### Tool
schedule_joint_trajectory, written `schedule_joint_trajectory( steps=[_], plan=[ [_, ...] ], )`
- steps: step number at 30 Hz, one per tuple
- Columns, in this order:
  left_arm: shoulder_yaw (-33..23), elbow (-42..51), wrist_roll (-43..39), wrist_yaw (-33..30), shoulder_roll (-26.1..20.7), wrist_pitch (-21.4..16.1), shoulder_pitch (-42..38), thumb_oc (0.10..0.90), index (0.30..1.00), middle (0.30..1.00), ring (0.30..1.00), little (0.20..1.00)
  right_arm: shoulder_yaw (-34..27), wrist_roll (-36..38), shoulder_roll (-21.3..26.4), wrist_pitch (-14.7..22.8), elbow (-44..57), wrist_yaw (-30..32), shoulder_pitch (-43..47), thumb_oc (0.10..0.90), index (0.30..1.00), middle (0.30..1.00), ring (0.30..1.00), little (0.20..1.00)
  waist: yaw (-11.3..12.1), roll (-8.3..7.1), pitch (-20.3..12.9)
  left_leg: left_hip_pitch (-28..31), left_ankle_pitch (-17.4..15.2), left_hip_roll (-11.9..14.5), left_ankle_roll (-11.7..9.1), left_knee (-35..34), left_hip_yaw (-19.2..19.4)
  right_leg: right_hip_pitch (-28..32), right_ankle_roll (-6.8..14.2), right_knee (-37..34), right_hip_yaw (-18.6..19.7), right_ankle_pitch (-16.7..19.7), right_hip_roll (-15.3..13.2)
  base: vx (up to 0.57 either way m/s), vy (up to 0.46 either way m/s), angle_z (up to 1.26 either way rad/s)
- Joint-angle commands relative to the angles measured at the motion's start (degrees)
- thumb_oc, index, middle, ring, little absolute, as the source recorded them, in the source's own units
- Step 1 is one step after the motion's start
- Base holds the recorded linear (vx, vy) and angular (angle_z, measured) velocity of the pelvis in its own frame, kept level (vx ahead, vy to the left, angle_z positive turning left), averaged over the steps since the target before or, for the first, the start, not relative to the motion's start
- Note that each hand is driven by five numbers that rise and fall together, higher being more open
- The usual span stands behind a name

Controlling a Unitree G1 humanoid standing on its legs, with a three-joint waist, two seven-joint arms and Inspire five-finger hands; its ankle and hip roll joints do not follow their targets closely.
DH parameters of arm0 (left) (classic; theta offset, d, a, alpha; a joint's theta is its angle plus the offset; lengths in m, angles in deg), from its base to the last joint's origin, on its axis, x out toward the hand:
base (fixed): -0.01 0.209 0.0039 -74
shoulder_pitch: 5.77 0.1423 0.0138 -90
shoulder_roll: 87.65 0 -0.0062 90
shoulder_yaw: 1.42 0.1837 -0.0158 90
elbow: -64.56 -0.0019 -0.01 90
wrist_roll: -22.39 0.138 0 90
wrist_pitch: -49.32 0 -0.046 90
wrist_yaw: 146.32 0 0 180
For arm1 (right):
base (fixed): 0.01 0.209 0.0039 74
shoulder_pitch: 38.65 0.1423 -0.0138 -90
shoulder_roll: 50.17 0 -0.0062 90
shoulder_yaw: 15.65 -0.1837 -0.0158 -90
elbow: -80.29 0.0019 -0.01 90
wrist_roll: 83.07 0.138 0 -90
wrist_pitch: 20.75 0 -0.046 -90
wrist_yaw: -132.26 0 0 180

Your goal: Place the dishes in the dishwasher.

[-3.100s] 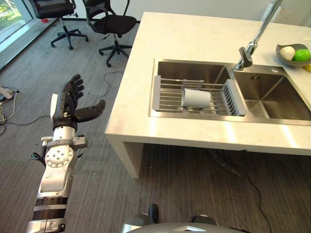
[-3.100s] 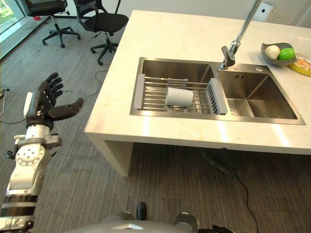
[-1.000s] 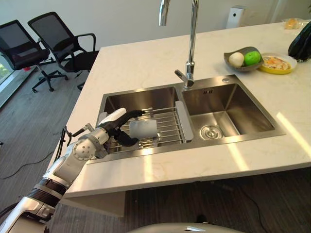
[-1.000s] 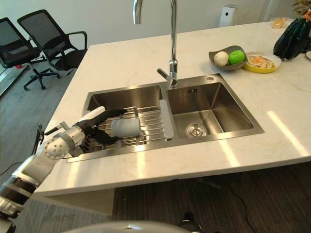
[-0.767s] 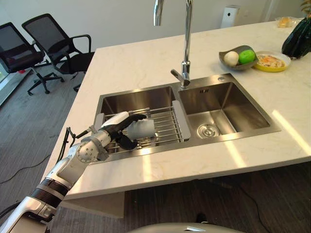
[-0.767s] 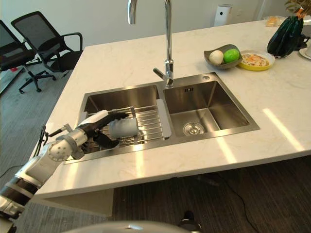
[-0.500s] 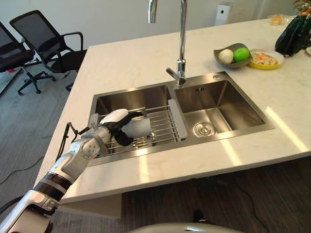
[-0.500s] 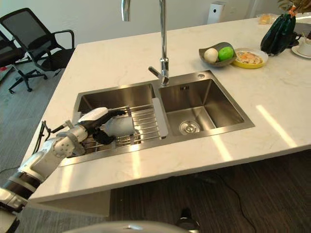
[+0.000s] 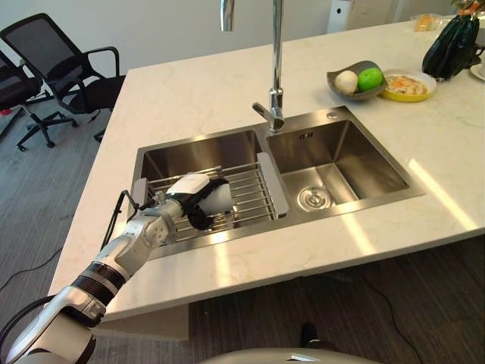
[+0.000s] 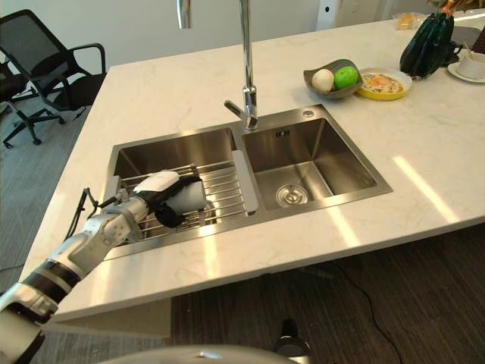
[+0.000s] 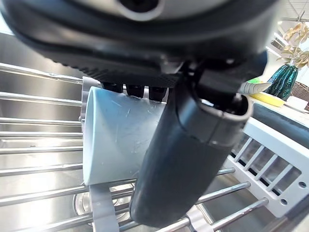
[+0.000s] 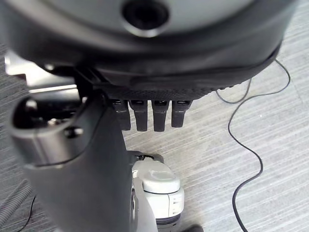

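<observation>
A double sink is set in a pale marble counter, and all positions below are given relative to that sink. A wire rack is laid across the left basin. A white cup is lying on its side on the rack, near the rack's middle. The left hand is placed at the cup; in the left wrist view the thumb is seen pressed along one side of the cup and the fingers are still open over its far side, so the cup is not yet gripped while it lies on the rack bars. The right hand is seen in its own wrist view above grey carpet, away from the sink, with fingers hanging straight and nothing held. A tall tap is mounted behind the divider between the two basins. The right basin is seen bare down to its drain. Beyond the sink's right rear corner a grey bowl with a white and a green fruit is noted, touching a yellow plate on its right side. A dark green object is standing further right of the plate. Two office chairs are recorded on the floor well to the left rear of the sink.
</observation>
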Motion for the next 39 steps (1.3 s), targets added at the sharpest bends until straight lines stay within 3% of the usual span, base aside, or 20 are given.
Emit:
schedule_joint_trajectory(
  steps=[1,3,4,5,6,12,17,21,25,26,28,29,30,31,32,34,36,37,38,39],
  plan=[
    [-0.4,-3.9,2.2,-0.8,-1.9,0.1,-12.2,0.8,0.9,0.9,0.9,0.9,0.7,0.0,-0.1,0.1,-1.2,0.1,1.4,0.8,0.9,0.9,0.9,0.9,-0.3,-2.57,0.9,1.6,-3.1,-2.2,0.1,0.2,-0.4,1.1,7.2,1.1,-1.7,-4.3,-4.1,0.0,0.003,-0.06],
    [0.7,-5.1,2.9,-0.1,-2.1,0.5,-13.1,0.8,0.9,0.9,0.9,0.9,0.6,-0.1,-0.1,-0.2,-1.3,0.0,1.5,0.8,0.9,0.9,0.9,0.9,-0.4,-2.55,1.1,1.5,-3.1,-2.2,0.1,0.2,-0.3,0.9,7.2,1.1,-1.6,-4.2,-4.1,0.0,0.008,-0.08],
    [1.2,-5.4,3.2,0.2,-2.2,0.6,-13.4,0.751,0.827,0.827,0.827,0.827,0.6,-0.2,0.0,-0.3,-1.4,-0.1,1.6,0.8,0.9,0.9,0.9,0.9,-0.4,-2.53,1.1,1.5,-3.1,-2.2,0.1,0.2,-0.3,0.9,7.2,1.1,-1.6,-4.2,-4.1,0.0,0.009,-0.06],
    [1.9,-5.7,3.6,0.9,-2.4,0.7,-14.0,0.453,0.38,0.38,0.38,0.38,0.6,-0.2,0.1,-0.5,-1.5,-0.1,1.6,0.8,0.9,0.9,0.9,0.9,-0.4,-2.51,1.2,1.4,-3.1,-2.2,0.1,0.2,-0.3,0.8,7.2,1.1,-1.6,-4.2,-4.1,0.0,0.004,-0.04],
    [2.7,-5.7,4.1,1.1,-2.5,0.6,-14.6,0.4,0.3,0.3,0.3,0.3,0.7,-0.3,0.1,-0.5,-1.7,-0.1,1.7,0.8,0.9,0.9,0.9,0.9,-0.4,-2.5,1.2,1.3,-3.1,-2.2,0.1,0.2,-0.3,0.8,7.2,1.1,-1.6,-4.2,-4.1,0.0,0.0,0.0],
    [7.3,-5.7,6.5,1.9,-3.8,-0.7,-17.1,0.4,0.3,0.3,0.3,0.3,1.3,-0.4,0.4,-0.3,-2.1,0.1,1.9,0.8,0.9,0.9,0.9,0.9,-0.6,-2.37,1.3,1.3,-3.0,-2.1,-0.1,0.2,-0.2,0.9,7.2,1.1,-1.7,-4.4,-4.0,0.0,0.0,0.0],
    [7.0,-4.0,7.0,-1.0,-4.7,-2.0,-17.6,0.4,0.3,0.3,0.3,0.3,1.7,0.0,0.1,0.6,-0.9,0.4,2.0,0.8,0.9,0.9,0.9,0.9,-0.2,-2.46,1.3,1.0,-2.7,-1.8,-0.4,0.2,-0.5,1.0,7.2,1.1,-2.3,-4.6,-4.1,0.0,-0.009,0.0],
    [-1.4,4.4,7.0,-8.7,-6.0,-5.3,-11.3,0.4,0.3,0.3,0.3,0.3,2.4,0.0,-1.3,2.1,0.7,0.8,1.1,0.8,0.9,0.9,0.9,0.9,1.0,-3.2,0.8,1.4,-2.4,-0.9,-1.2,0.2,-0.7,2.0,6.9,1.1,-3.7,-5.4,-3.9,0.03,-0.06,0.06],
    [-10.1,9.2,6.9,-13.0,-7.2,-5.0,-4.1,0.4,0.3,0.3,0.3,0.3,2.0,-0.5,-2.4,2.4,0.4,1.1,0.7,0.8,0.9,0.9,0.9,0.9,2.7,-3.65,0.6,1.7,-1.7,-0.2,-1.9,0.3,-1.1,2.8,6.5,1.1,-4.6,-6.3,-3.5,0.02,-0.055,0.1],
    [-10.1,9.2,6.9,-13.0,-7.2,-5.0,-4.1,0.4,0.3,0.3,0.3,0.3,2.0,-0.5,-2.4,2.4,0.4,1.1,0.7,0.8,0.9,0.9,0.9,0.9,2.7,-3.65,0.6,1.7,-1.7,-0.2,-1.9,0.3,-1.1,2.8,6.5,1.1,-4.6,-6.3,-3.5,0.03,-0.079,0.1],
    [-22.3,15.8,4.4,-16.6,-4.3,-5.0,5.4,0.4,0.3,0.3,0.3,0.3,1.9,-1.3,-3.1,2.5,-0.5,1.3,0.9,0.8,0.9,0.9,0.9,0.9,4.7,-3.92,1.1,0.8,-1.0,1.3,-3.2,2.4,-2.3,4.0,5.8,1.1,-6.4,-7.6,-3.0,0.0,-0.114,0.13],
    [-22.3,15.8,4.4,-16.6,-4.3,-5.0,5.4,0.4,0.3,0.3,0.3,0.3,1.9,-1.3,-3.1,2.5,-0.5,1.3,0.9,0.8,0.9,0.9,0.9,0.9,4.7,-3.92,1.1,0.8,-1.0,1.3,-3.2,2.4,-2.3,4.0,5.8,1.1,-6.4,-7.6,-3.0,-0.05,-0.158,0.27],
    [-28.2,18.8,2.6,-18.5,-2.6,-5.3,9.5,0.4,0.3,0.3,0.3,0.3,2.5,-2.6,-2.9,2.5,-0.7,1.5,1.2,0.8,0.9,0.9,0.9,0.9,6.0,-4.09,1.5,-1.1,0.1,2.3,-4.2,4.6,-3.7,4.6,5.2,1.1,-8.0,-8.3,-2.8,-0.04,-0.083,0.18],
    [-28.2,18.8,2.6,-18.5,-2.6,-5.3,9.5,0.4,0.3,0.3,0.3,0.3,2.5,-2.6,-2.9,2.5,-0.7,1.5,1.2,0.8,0.9,0.9,0.9,0.9,6.0,-4.09,1.5,-1.1,0.1,2.3,-4.2,4.6,-3.7,4.6,5.2,1.1,-8.0,-8.3,-2.8,-0.07,-0.127,0.47],
    [-31.6,20.5,1.7,-19.2,-2.0,-5.5,11.8,0.4,0.3,0.3,0.3,0.3,2.9,-3.2,-2.6,2.5,-0.8,1.5,1.6,0.8,0.9,0.9,0.9,0.9,6.5,-4.2,1.5,-2.6,1.4,2.7,-4.7,5.6,-4.7,4.8,4.8,1.1,-9.5,-8.4,-2.8,-0.07,-0.127,0.76],
    [-38.6,25.5,-5.2,-22.5,1.3,-8.8,16.2,0.4,0.3,0.3,0.3,0.3,3.8,-4.9,-1.8,2.7,-1.6,2.1,2.6,0.8,0.9,0.9,0.9,0.9,11.3,-4.08,1.3,-4.6,4.9,4.3,-6.8,4.5,-8.1,6.8,4.0,1.1,-14.4,-9.9,-2.4,-0.04,-0.181,1.23],
    [-39.3,26.1,-5.3,-22.2,1.5,-8.7,16.9,0.4,0.3,0.3,0.3,0.3,4.0,-5.0,-1.6,2.8,-1.7,2.1,2.7,0.8,0.9,0.9,0.9,0.9,10.6,-3.99,1.2,-4.9,5.4,4.2,-6.7,4.3,-8.5,6.7,3.9,1.1,-14.9,-9.7,-2.4,-0.02,-0.069,0.79],
    [-41.3,26.8,-10.5,-25.9,4.3,-9.8,16.7,0.4,0.3,0.3,0.3,0.3,5.0,-6.1,-1.1,2.7,-2.6,3.1,3.8,0.8,0.9,0.9,0.9,0.9,13.4,-3.57,1.4,-6.8,8.4,5.4,-8.1,3.1,-10.8,7.6,3.5,1.1,-18.2,-10.6,-2.2,-0.06,-0.07,1.29],
    [-42.3,27.1,-12.9,-27.2,5.7,-10.0,16.2,0.4,0.3,0.3,0.3,0.3,5.1,-6.2,-0.9,2.9,-3.0,3.7,4.2,0.8,0.9,0.9,0.9,0.9,13.9,-3.17,1.6,-8.7,10.7,5.5,-8.5,2.4,-12.1,8.0,3.5,1.1,-20.8,-10.9,-2.4,-0.06,-0.07,1.29],
    [-42.3,27.1,-12.9,-27.2,5.7,-10.0,16.2,0.4,0.3,0.3,0.3,0.3,5.1,-6.2,-0.9,2.9,-3.0,3.7,4.2,0.8,0.9,0.9,0.9,0.9,13.9,-3.17,1.6,-8.7,10.7,5.5,-8.5,2.4,-12.1,8.0,3.5,1.1,-20.8,-10.9,-2.4,-0.08,-0.048,1.86]
  ],
)
